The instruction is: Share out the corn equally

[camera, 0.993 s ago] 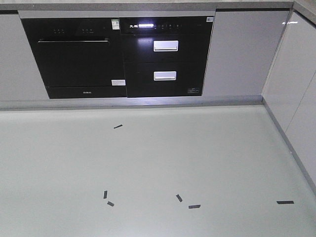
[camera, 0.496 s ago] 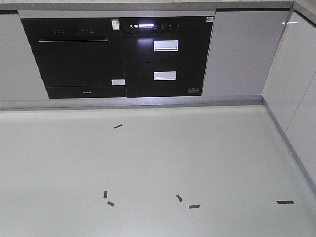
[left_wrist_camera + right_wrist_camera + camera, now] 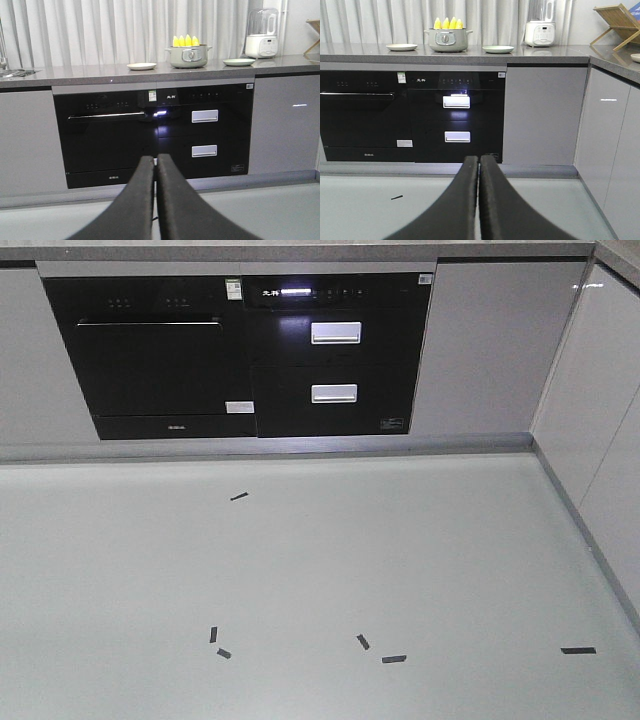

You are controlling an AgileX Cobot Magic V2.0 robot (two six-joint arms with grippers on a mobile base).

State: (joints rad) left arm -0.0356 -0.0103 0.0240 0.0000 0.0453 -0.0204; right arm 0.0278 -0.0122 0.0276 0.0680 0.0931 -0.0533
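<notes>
Four yellow tips of corn stood upright out of a pale green pot, and all the corn that showed was in it. The pot sat on the grey worktop, set back from the front edge and above the black drawer unit beside the black oven. A cream plate lay beside the pot on the oven side, and a green plate lay on the side toward the worktop's corner. A white appliance stood further along, near that corner, and past the corner a wooden rack stood on the side run.

The left pincer was closed, its two dark fingers pressed together along their length with nothing between them. It hung low in front of the cabinets, well apart from the pot. The right pincer was the same: fingers together, holding nothing, low before the drawer unit.

From the front view, little differed from a second before. The black tape marks on the pale floor lay in the same places, and the oven and drawers were framed alike. Only the lit strip on the control panel glowed a touch dimmer, with less glare around it. Neither arm showed in that view, then or at this moment.
</notes>
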